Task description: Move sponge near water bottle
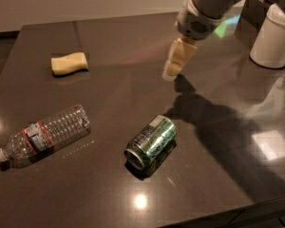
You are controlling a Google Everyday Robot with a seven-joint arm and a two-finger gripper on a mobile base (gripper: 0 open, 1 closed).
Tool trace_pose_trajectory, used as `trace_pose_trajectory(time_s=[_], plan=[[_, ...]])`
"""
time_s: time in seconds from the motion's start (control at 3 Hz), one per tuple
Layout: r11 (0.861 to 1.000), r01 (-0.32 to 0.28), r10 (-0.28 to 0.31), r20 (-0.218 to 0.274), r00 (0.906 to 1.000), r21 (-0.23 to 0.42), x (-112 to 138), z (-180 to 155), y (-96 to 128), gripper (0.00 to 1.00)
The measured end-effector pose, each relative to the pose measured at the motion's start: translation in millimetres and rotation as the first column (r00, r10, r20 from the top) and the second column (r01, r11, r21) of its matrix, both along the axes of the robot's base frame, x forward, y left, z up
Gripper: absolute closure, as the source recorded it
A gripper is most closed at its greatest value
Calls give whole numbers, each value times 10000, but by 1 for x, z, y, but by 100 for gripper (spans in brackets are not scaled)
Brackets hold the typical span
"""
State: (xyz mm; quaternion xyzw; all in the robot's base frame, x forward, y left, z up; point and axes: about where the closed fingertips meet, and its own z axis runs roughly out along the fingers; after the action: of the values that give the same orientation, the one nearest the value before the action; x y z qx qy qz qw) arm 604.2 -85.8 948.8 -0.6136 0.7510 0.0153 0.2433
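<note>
The pale yellow sponge (69, 62) lies on the dark table (118, 42) at the far left. The clear water bottle (43, 135) lies on its side at the near left, white cap pointing left, well apart from the sponge. My gripper (171, 73) hangs from the arm at upper centre-right, its cream fingers pointing down well above the table, far to the right of the sponge and holding nothing.
A green metallic can (151, 141) lies on its side in the near middle. A white cylindrical object stands at the far right. The table's front edge runs along the bottom right.
</note>
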Motion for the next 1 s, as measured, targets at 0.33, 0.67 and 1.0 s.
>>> trace_pose_trajectory(time_s=[0.33,0.67,1.0], plan=[[9991,-79,85,-153,9998,426,29,-11,35,0],[9957,-237,262,-270,9993,899,58,-17,80,0],[9932,-373,412,-327,9986,1103,74,-19,112,0]])
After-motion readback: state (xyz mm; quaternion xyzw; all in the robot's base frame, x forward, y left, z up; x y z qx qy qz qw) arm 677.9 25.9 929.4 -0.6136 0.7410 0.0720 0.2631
